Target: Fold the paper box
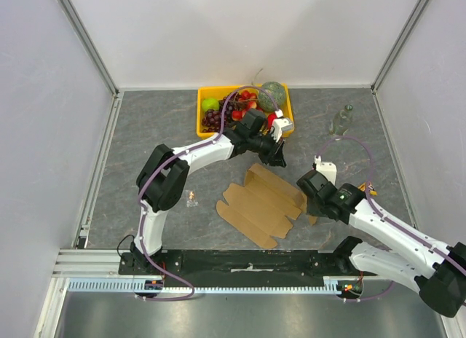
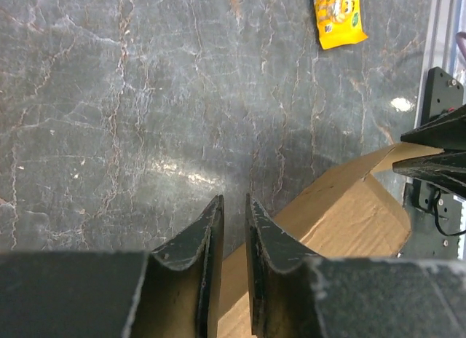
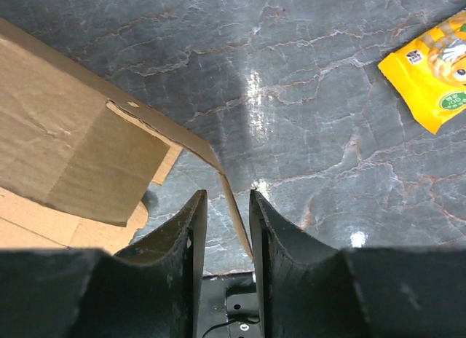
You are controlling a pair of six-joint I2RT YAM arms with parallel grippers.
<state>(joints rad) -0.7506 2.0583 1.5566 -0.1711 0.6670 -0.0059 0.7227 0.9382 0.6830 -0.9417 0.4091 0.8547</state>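
Plain brown corrugated cardboard paper box (image 1: pixel 258 207), largely a flat die-cut sheet, lying on the grey marbled tabletop (image 1: pixel 145 134) between the two arms, its creases running obliquely from far left to near right. The far flap stands tilted up beneath the left gripper (image 2: pixel 234 201), whose fingers are drawn almost together; cardboard shows low in the slit between them, but the flap is not pinched there. The right gripper (image 3: pixel 226 194) meets the sheet at its right-hand end: a thin upturned flap edge passes between its parted fingers, leaning toward one finger with a gap left on the other side, so no firm clamp is evident. Each arm thus addresses its own end, the left the far edge, the right the near-right edge. The coming move probably turns on the right flap remaining between the jaws as they close. Open tabletop lies to the left and near side of the sheet. A yellow plastic crate of fruit (image 1: pixel 204 123) stands just beyond the left gripper, and a yellow snack packet (image 3: pixel 429 68) lies near the right gripper, limiting room there.
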